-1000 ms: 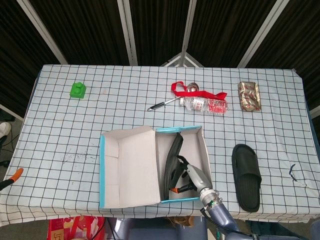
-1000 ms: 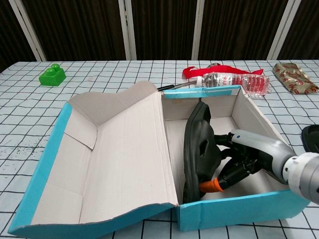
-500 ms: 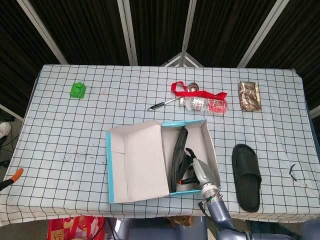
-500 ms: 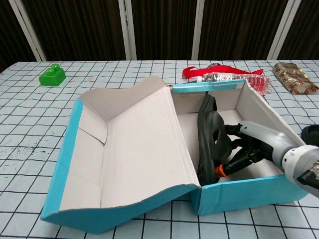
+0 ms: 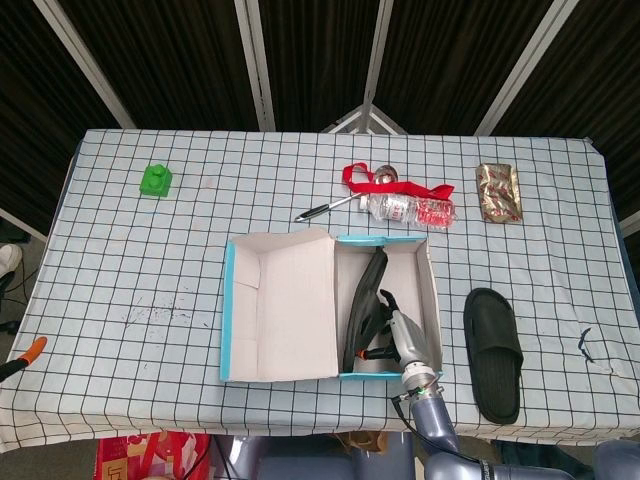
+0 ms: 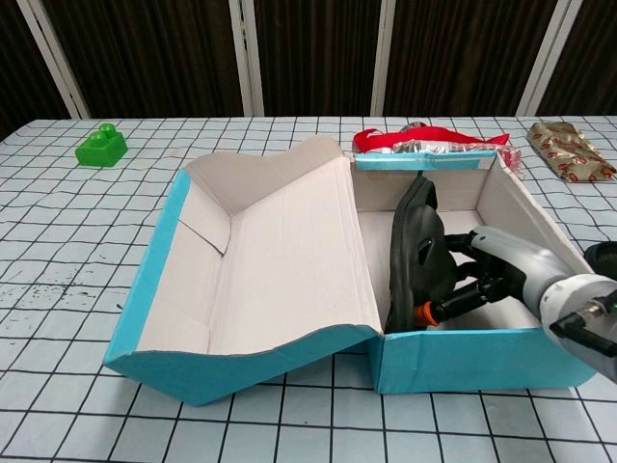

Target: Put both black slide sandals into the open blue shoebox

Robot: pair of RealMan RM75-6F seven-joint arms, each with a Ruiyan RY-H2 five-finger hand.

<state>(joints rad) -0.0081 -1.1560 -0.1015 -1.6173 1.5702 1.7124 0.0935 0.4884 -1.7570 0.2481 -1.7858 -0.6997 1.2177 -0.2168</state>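
Right robot hand (image 6: 501, 275) inside the shoebox (image 5: 330, 306), fingers open against a sandal (image 6: 419, 256) standing on edge in the box; second sandal (image 5: 492, 352) flat on the desk (image 5: 150, 260), right of the shoebox; left robot hand mostly out of view

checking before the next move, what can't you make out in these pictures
- Right hand fingers: behind the sandal in the box, both views; grip unclear.
- Second sandal: cut off by the right edge in chest view.
- Left hand: only a finger shows, at the left edge of head view.
- Bottle: label too small in head view, mostly behind the shoebox in chest view.
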